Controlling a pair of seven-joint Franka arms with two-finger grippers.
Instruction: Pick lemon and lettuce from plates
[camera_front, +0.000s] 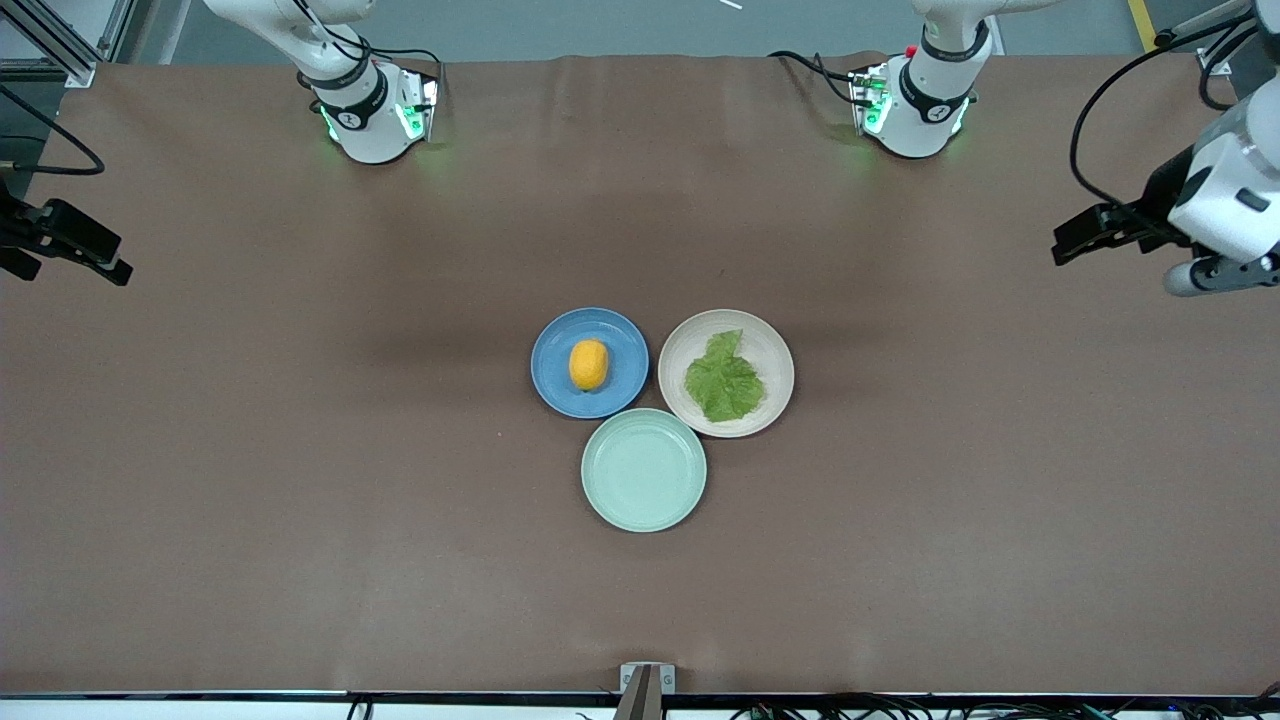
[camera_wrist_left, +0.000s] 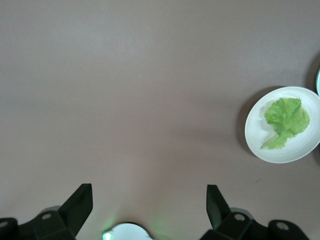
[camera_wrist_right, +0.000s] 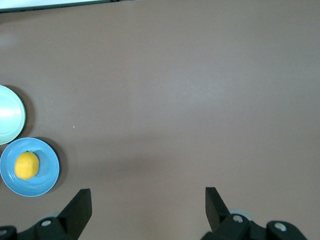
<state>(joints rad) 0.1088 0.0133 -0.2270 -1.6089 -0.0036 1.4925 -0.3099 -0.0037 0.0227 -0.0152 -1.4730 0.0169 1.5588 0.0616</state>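
Brown cloth covers the whole table (camera_front: 300, 450), and three plates sit clustered at its middle. Your lemon (camera_front: 588, 364) lies on the blue plate (camera_front: 560, 385), toward the right arm's end of the cluster. The lettuce (camera_front: 723, 379) lies flat on the cream plate (camera_front: 770, 345) just beside it, toward the left arm's end. The mint plate (camera_front: 644, 470), nearer the front camera, holds nothing (leave it alone).

Both arms are moving, still wide, each over bare cloth at its own end of the table, well apart from the plates. The right gripper (camera_front: 62, 240) has its jaws spread with nothing between them, and so does the left gripper (camera_front: 1100, 232).

You have just started the reach, so plan it now:

- Send the right gripper to the lemon and the left gripper to the lettuce, so the arms need not cross.
- Come down on the lemon from straight above, fingers across its narrow waist. Its smooth skin will likely squirt out of an off-centre pinch.
- For the lettuce, aim at a raised crinkle, not the flat middle. A thin leaf probably gives little to bite, and pressing low risks scraping or tipping the shallow plate.
- Lift each straight up before you swing away.
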